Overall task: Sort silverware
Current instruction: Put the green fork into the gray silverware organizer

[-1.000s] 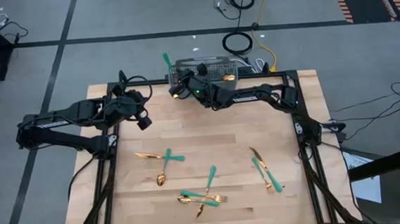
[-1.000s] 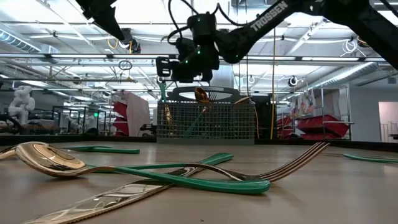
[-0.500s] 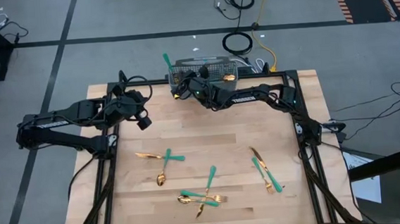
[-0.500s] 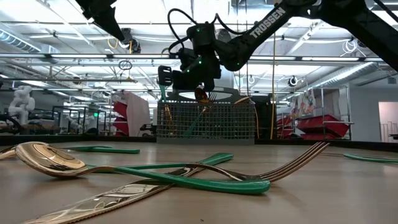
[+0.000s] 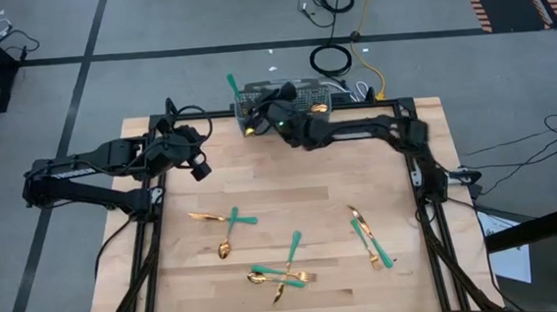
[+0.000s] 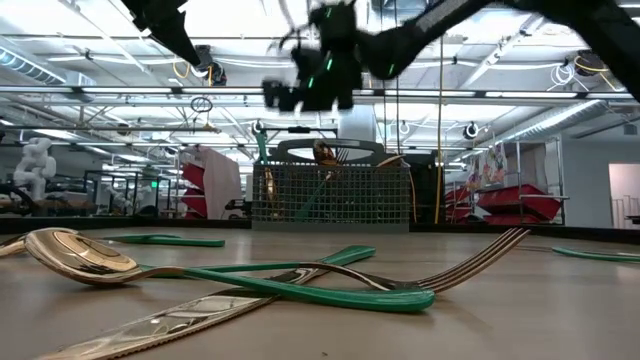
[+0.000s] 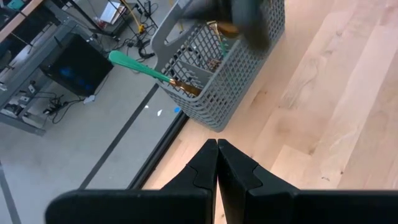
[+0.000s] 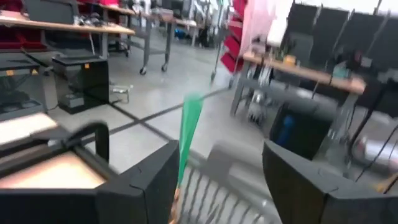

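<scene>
The right gripper (image 5: 259,116) hung released above the mesh basket (image 5: 306,97); the silverware (image 5: 285,270) lay well behind it toward the table's front, handles pointing every way. The left gripper (image 7: 216,163) stayed clenched, idle.

Both arms were matte black, built of slim boxy links with rounded joint housings. At the upper centre of the overhead frame the right arm (image 5: 355,131) carried a small green light near its wrist; black cables looped over the left arm (image 5: 112,163) at centre left.
</scene>
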Tool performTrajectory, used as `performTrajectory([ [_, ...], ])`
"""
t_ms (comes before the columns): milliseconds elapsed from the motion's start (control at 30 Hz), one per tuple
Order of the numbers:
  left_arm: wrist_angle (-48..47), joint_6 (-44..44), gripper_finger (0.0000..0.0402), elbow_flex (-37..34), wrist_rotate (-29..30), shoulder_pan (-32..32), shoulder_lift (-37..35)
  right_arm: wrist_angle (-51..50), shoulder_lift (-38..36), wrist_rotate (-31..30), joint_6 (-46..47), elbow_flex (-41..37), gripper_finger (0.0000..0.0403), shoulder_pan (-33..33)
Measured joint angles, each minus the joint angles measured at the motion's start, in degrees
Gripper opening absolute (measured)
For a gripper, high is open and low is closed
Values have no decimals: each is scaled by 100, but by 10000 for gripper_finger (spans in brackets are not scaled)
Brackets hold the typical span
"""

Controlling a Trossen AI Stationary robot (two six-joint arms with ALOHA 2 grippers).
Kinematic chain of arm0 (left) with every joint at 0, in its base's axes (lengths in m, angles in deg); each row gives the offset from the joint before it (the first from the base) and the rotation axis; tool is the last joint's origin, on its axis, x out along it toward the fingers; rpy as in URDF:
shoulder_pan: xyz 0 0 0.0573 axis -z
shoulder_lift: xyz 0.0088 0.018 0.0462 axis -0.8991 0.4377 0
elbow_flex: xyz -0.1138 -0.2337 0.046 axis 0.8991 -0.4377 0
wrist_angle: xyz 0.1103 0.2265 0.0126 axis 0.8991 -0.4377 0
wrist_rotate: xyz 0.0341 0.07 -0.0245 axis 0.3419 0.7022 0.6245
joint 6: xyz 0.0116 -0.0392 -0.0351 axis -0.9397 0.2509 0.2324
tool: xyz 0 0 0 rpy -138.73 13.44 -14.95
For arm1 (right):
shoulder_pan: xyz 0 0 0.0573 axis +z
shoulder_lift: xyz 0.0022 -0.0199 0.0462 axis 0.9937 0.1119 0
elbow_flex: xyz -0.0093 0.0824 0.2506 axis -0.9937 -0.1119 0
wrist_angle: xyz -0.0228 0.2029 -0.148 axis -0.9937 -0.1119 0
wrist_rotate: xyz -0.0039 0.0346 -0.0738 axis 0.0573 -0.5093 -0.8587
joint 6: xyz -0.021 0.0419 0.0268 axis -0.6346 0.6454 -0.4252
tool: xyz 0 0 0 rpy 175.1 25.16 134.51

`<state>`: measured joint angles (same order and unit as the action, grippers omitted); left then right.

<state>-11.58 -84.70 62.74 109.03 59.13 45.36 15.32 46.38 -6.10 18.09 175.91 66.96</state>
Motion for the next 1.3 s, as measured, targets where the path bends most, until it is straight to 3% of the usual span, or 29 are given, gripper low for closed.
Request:
performTrajectory([
  [100, -22, -6, 15, 0, 0, 0, 0, -1098, -885, 269, -310, 15, 219, 297],
  [167, -63, 1, 15, 0, 1, 0, 0, -2479, -1498, 648, 54, 31, 217, 572],
  [367, -137, 3, 15, 0, 0, 0, 0, -8306, -2494, 1409, 3080, -32, 217, 1479],
  [467, -125, 3, 15, 0, 0, 0, -1, -9651, -2727, 1859, 4718, -282, 217, 2230],
  [700, -105, 16, 15, 0, -3, 0, 0, -9764, -2736, 2331, 8466, -1014, 217, 4019],
  [867, -100, 12, 15, -2, -4, 0, 0, -9488, -2581, 2790, 10380, -1540, 217, 4930],
  [1000, -77, 12, 15, -2, -71, 0, 0, -9061, -2528, 2955, 11239, -1831, 217, 5322],
  [1300, -83, 12, 15, -2, -180, 0, 0, -8043, -2517, 3452, 12221, -2768, 217, 5830],
])
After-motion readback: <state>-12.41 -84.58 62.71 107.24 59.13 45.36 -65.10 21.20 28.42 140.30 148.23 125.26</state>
